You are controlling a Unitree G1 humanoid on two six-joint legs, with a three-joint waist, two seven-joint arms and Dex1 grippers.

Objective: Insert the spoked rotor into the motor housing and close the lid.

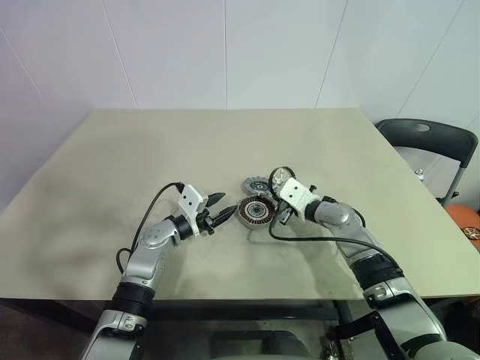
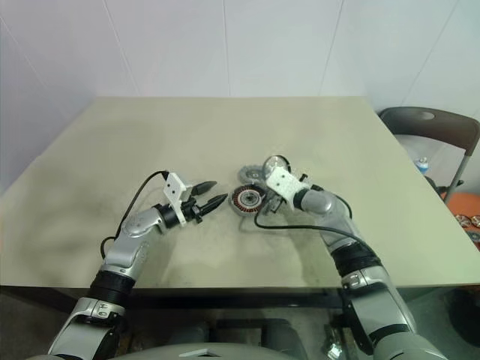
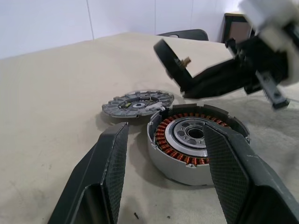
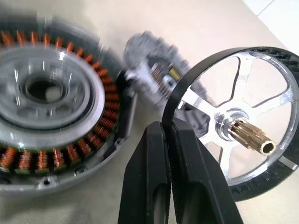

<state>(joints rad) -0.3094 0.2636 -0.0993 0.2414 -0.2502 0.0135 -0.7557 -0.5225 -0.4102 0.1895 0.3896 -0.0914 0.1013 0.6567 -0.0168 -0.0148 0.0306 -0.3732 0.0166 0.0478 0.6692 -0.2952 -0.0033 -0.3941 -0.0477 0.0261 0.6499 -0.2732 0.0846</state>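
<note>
On a beige table [image 1: 150, 150] against white walls, the spoked rotor [image 4: 247, 126] is pinched by its rim in the right gripper [image 4: 169, 140], raised just beside the motor housing [image 3: 194, 137]. Insertion is judged next, calling for centring above it. The left gripper [image 3: 166, 163] is held spread nearby.

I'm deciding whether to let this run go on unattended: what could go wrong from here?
1. The right gripper pinches the spoked rotor only at its rim, held on edge above the table; it may swing or slip.
2. The rotor's brass shaft must meet the motor housing's central hole; tilted, it could scrape the copper windings.
3. The open left gripper sits beside the housing and could nudge it.
</note>
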